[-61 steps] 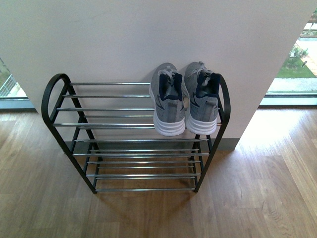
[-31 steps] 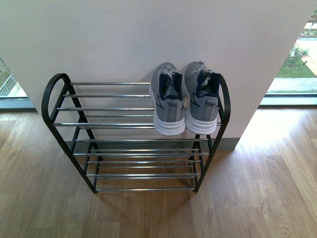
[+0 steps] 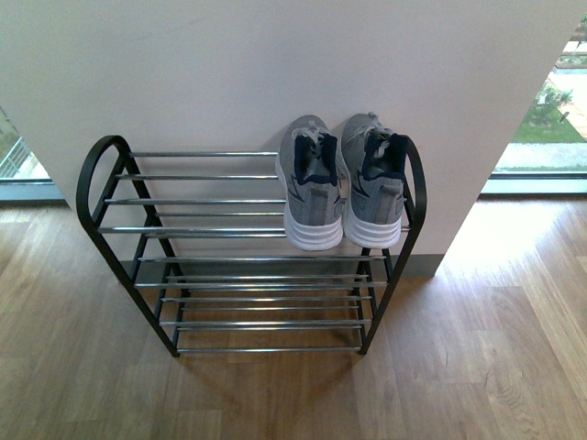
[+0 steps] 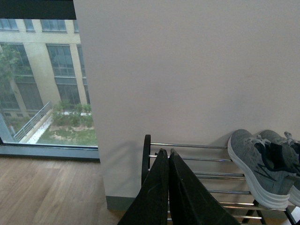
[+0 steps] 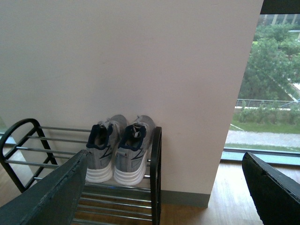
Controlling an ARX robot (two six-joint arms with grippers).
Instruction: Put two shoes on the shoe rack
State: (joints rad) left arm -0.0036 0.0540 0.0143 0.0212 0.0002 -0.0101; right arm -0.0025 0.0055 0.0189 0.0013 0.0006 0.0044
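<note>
While its two dark fingers [image 4: 154,197] lie pressed flat against each other with nothing between them, the left gripper [image 4: 166,153] hangs in front of the left end of the shoe rack [image 3: 93,180], clear of it. The right gripper [image 5: 165,157] is spread wide, one finger at each edge of its wrist view, and it holds nothing. The right end of the rack and both shoes show in the gap between those fingers.

Neither arm appears in the front view. There, the first sneaker [image 3: 312,188] and the second sneaker [image 3: 371,183] sit on the top tier at the rack's right end, the second just beside the black end frame. They stand side by side, upright on their white soles, and so close that I cannot tell whether they touch. Each shoe's long axis runs front to back, crosswise over the chrome bars. Toes point at the white wall [image 3: 229,73] behind the rack, and the navy-lined heels face the robot, reaching the front bar. The rest of the top tier and the lower tiers carry nothing. The rack stands on a wooden floor [image 3: 477,367] against the wall.
</note>
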